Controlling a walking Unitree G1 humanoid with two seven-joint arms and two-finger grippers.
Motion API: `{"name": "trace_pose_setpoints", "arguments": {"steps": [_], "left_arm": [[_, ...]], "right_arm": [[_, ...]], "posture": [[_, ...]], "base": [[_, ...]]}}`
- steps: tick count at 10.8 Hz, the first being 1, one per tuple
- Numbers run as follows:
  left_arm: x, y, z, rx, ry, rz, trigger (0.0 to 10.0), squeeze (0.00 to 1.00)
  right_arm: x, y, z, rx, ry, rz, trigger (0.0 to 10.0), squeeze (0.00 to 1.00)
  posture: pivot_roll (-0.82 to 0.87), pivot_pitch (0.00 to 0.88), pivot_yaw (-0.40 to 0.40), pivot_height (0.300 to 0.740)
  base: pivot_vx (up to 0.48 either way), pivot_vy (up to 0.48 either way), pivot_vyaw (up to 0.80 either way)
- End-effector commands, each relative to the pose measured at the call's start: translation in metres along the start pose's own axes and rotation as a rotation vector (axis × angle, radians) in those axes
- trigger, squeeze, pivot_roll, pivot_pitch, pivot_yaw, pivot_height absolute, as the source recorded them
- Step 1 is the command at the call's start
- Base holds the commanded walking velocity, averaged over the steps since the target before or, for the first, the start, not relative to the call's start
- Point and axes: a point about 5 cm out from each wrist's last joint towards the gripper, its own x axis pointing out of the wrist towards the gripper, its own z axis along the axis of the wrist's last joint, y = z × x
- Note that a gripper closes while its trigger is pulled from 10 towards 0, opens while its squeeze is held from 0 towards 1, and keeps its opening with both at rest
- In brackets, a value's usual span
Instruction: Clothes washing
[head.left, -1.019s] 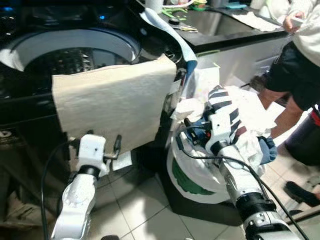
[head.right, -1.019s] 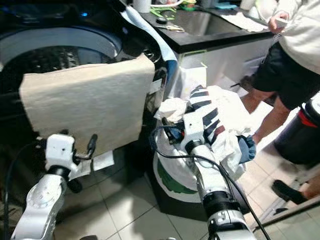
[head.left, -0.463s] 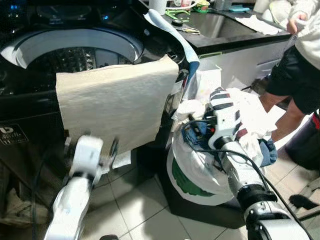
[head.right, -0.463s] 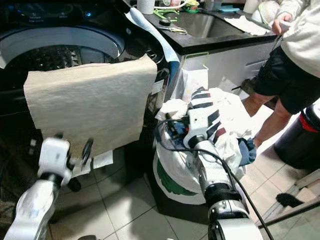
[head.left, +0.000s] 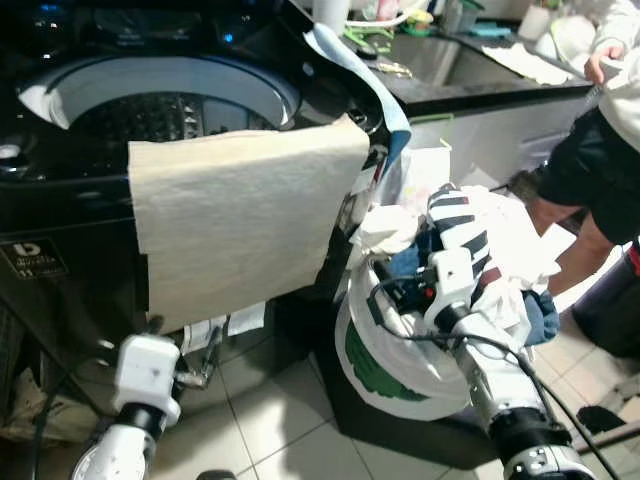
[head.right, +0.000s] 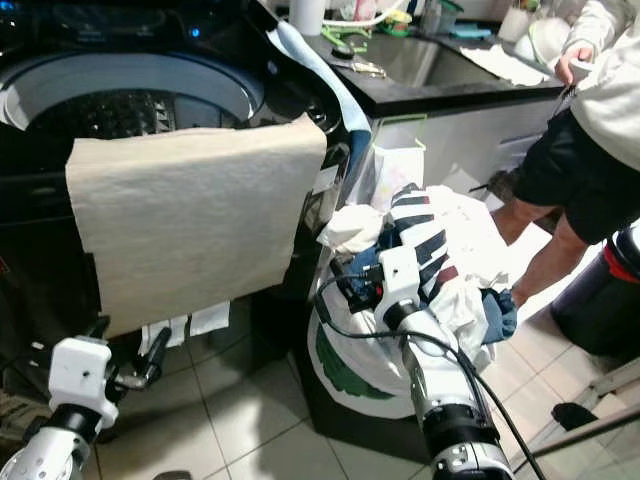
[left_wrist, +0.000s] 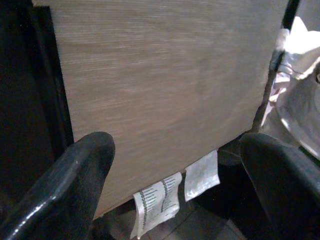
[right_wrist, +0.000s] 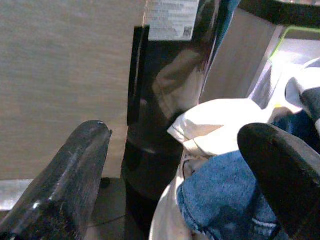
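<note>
Hanging over one washer (head.left: 60, 215), one beige cloth (head.left: 240, 225) faces two wide-open, empty pincers (left_wrist: 175, 165) (right_wrist: 175, 165).

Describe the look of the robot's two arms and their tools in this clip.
Both arms are silver with black joint rings and end in a boxy white wrist housing. The left tool and the right tool each have two long, glossy black fingers with rounded tips, as on the left finger. A black cable loops along the right forearm.
</note>
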Motion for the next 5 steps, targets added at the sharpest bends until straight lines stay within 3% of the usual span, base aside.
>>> {"name": "trace_pose_setpoints", "arguments": {"steps": [1,2,3,4,5], "left_arm": [[-0.006,0.002,-0.007,0.052,0.018,-0.026,10.0,0.0],[-0.016,0.013,-0.022,0.113,0.073,-0.033,10.0,0.0],[-0.022,0.026,-0.032,0.118,0.117,-0.01,10.0,0.0],[-0.017,0.023,-0.031,0.077,0.1,-0.004,10.0,0.0],[0.003,0.007,-0.023,-0.018,0.06,0.012,10.0,0.0]], "right_arm": [[-0.004,-0.008,0.004,-0.004,-0.001,-0.008,10.0,0.0],[-0.005,-0.009,0.004,-0.008,0.0,-0.004,10.0,0.0],[-0.004,-0.013,0.007,-0.014,0.0,-0.006,10.0,0.0],[-0.003,-0.013,0.008,-0.02,0.0,-0.008,10.0,0.0],[0.001,-0.009,0.012,-0.018,-0.009,-0.009,10.0,0.0]], "posture": [[0.25,0.0,-0.165,0.74],[0.25,0.0,-0.168,0.74],[0.24,0.0,-0.168,0.74],[0.23,0.0,-0.165,0.74],[0.23,0.0,-0.16,0.74]], "base": [[0.0,0.0,0.0],[0.0,0.0,0.0],[0.0,0.0,0.0],[0.0,0.0,0.0],[0.0,0.0,0.0]]}}
